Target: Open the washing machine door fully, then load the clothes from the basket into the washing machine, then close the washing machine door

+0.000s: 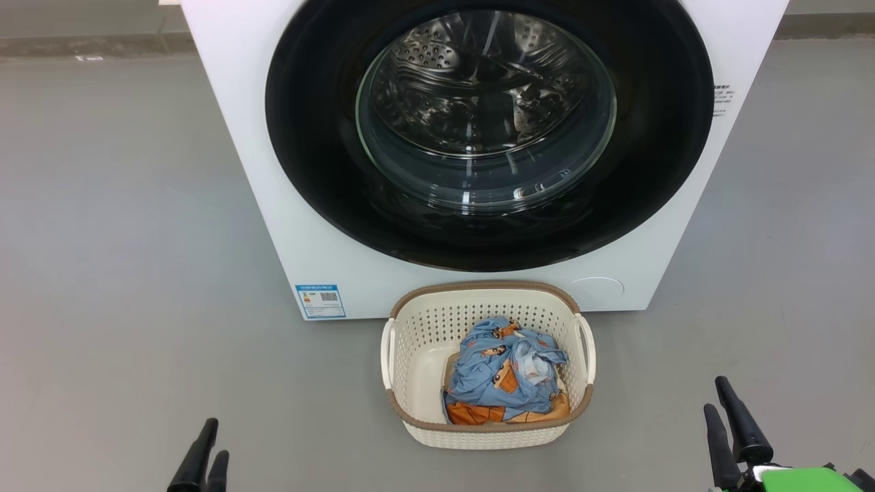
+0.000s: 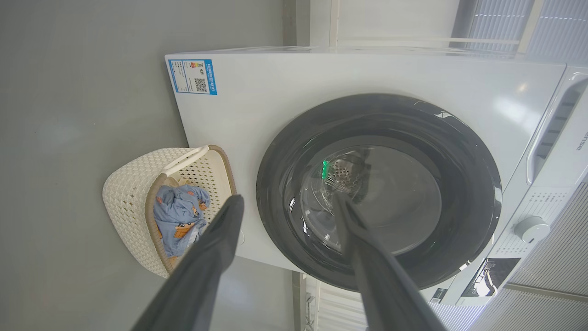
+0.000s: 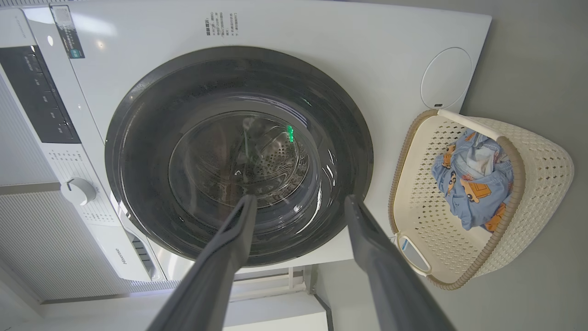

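Left pincer (image 1: 215,441) and right pincer (image 1: 716,395) gape empty above smooth grey floor (image 1: 123,273) fronting the white washing machine (image 1: 287,225).

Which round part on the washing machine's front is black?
The washing machine door, the large glossy one in the middle. The small round cover near the basket and the control knob are both white.
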Tool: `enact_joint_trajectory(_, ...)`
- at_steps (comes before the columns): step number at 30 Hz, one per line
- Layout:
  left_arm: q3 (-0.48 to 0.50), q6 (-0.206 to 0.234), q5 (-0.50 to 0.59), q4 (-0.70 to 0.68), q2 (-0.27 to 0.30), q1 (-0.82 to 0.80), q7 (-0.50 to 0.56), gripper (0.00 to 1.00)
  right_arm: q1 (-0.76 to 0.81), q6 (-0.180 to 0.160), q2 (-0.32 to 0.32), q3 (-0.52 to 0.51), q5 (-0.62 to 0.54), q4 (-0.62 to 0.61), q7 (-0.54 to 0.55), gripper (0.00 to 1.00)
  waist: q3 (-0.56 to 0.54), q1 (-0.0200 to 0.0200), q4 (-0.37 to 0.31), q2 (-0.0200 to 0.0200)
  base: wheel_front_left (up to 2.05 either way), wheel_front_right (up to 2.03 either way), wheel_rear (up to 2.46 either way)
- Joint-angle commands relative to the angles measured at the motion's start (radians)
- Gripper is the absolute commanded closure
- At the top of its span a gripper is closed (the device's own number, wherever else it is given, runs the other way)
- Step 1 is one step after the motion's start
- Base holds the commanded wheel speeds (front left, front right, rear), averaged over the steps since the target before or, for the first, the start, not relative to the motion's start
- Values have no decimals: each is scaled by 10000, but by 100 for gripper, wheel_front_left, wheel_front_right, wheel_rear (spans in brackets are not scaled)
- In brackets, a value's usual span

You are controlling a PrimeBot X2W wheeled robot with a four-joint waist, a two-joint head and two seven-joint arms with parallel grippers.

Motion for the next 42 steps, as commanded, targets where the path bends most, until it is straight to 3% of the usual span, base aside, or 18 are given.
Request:
enact_joint_trajectory(1, -7, -32, 43, -272, 131, -291, -75, 0, -229, 0, -37, 53, -55, -297, -49, 0, -5, 6, 3, 0, 0, 0, 0)
enact_joint_trajectory(20, 18, -45, 895, -551, 165, -246, -605, 0, -199, -2, -65, 149, -1082, -871, -575, 0, 8, -8, 16, 0, 0, 0, 0)
enact_joint_trajectory(28, 138, -44, 1964, -685, 181, -275, -841, 0, -233, -3, -78, 223, -2340, -1261, -810, 0, 20, -8, 20, 0, 0, 0, 0)
enact_joint_trajectory(42, -104, 345, 4737, -1200, 209, -173, -1284, 0, -238, -4, -316, 770, -5080, -1754, -1249, 0, 20, -9, 50, 0, 0, 0, 0)
